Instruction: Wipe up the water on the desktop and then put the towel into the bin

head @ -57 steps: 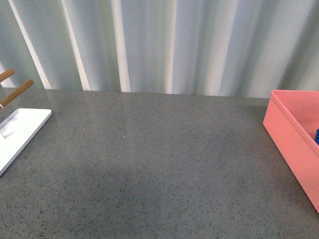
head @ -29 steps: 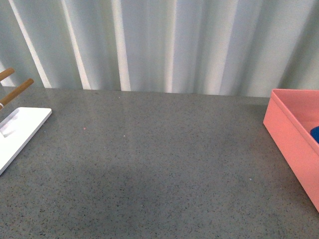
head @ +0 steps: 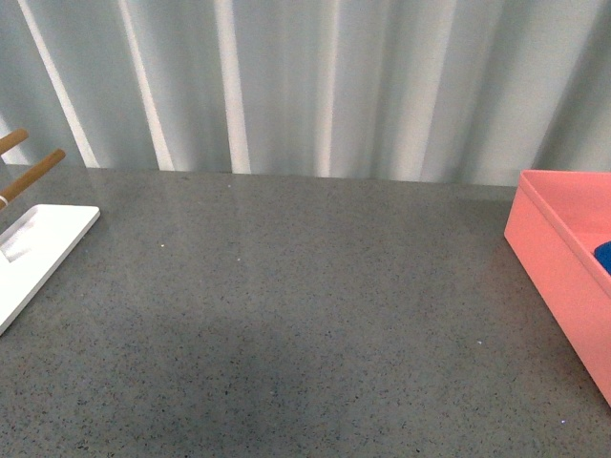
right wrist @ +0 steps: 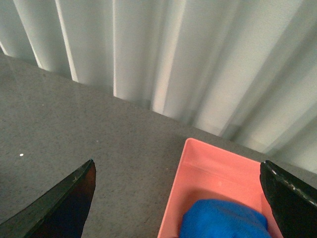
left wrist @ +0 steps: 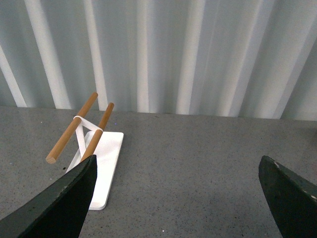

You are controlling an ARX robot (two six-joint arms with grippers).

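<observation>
The dark grey speckled desktop [head: 305, 315] fills the front view; no water shows on it. The salmon-pink bin [head: 554, 277] stands at the right edge, and a sliver of the blue towel [head: 603, 254] shows inside it. In the right wrist view the towel [right wrist: 223, 220] lies bunched in the bin [right wrist: 171, 208], below my open, empty right gripper [right wrist: 178, 198]. My left gripper [left wrist: 178, 198] is open and empty above bare desktop [left wrist: 188, 163]. Neither arm shows in the front view.
A flat white tray [head: 29, 258] with two wooden rods [head: 29, 172] on a white stand sits at the left edge; it also shows in the left wrist view [left wrist: 106, 163]. A pale corrugated wall [head: 305, 86] runs behind the desk.
A little more of the blue towel shows over the bin's wall than a second ago. My right gripper has opened and risen.
</observation>
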